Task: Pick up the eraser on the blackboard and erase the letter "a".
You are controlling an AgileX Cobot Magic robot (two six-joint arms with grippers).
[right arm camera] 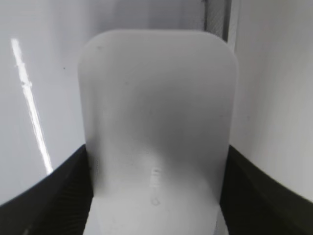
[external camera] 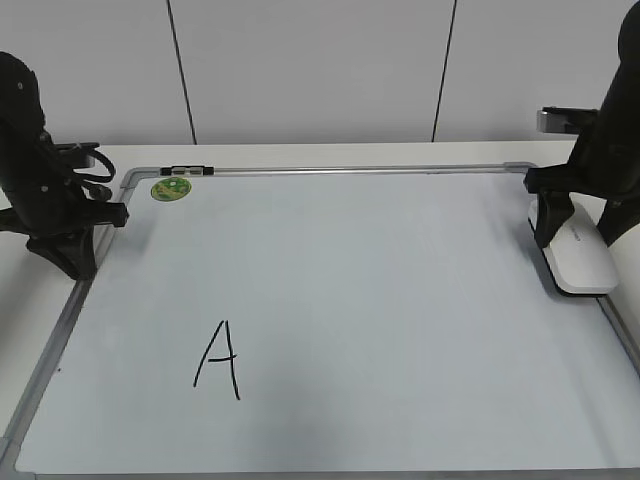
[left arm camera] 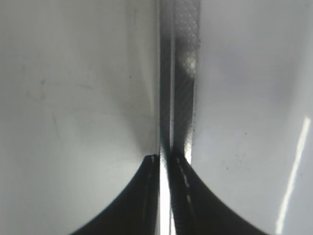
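Capital "A" (external camera: 218, 360) is written at 7 o'clock on the board (external camera: 380, 300). Eraser (external camera: 578, 255), white and smooth with faint grey print, is clamped flat at 3 o'clock by the right gripper (right arm camera: 154, 196). Left gripper (left arm camera: 165, 159) is pinched closed over the left frame.

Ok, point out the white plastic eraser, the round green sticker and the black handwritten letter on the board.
White rounded plastic eraser (external camera: 583, 262): exterior view, middle of its top face.
Round green sticker (external camera: 171, 188): exterior view, its centre.
Black handwritten capital "A" (external camera: 219, 358): exterior view, on its crossbar.
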